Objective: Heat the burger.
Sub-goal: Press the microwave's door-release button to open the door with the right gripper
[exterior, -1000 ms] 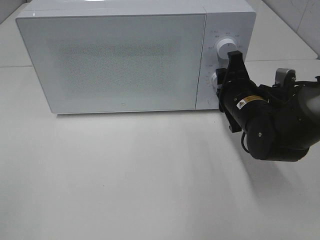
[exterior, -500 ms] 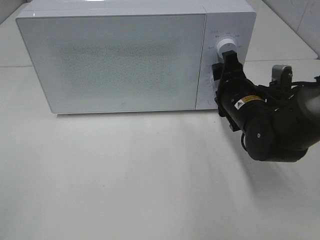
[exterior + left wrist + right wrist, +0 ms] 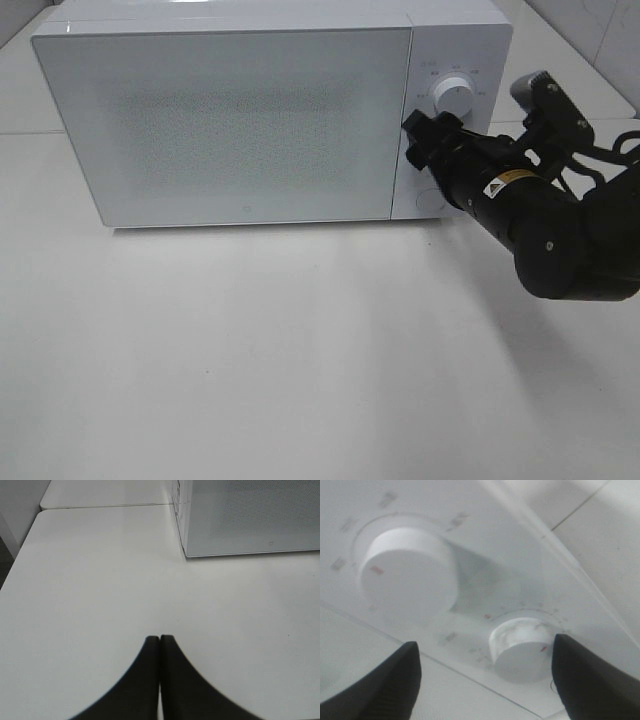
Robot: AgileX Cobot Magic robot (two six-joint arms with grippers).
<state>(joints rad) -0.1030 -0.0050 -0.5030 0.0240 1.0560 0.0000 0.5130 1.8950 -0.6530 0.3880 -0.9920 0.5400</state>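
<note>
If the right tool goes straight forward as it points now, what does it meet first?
Probably the lower knob on the microwave: in the right wrist view it sits just ahead of the open right tool, a little off-centre. Depth is unclear.

The back of the surface (image 3: 250, 350) is taken up by the microwave (image 3: 250, 110). Its door (image 3: 230, 120) is shut, so the inside cannot be reached. In front of it a broad stretch of surface lies open from the left edge to the middle. The right side is blocked by the right arm (image 3: 560, 240), by which the approach to the panel (image 3: 480, 60) is barred. The right claw (image 3: 420, 140) is spread wider than the lower knob (image 3: 522, 647) before it. The upper knob (image 3: 455, 95) is unobstructed. Beside the microwave's left wall a strip of surface runs back, and the closed left claw (image 3: 160, 645) is held well short of it.
</note>
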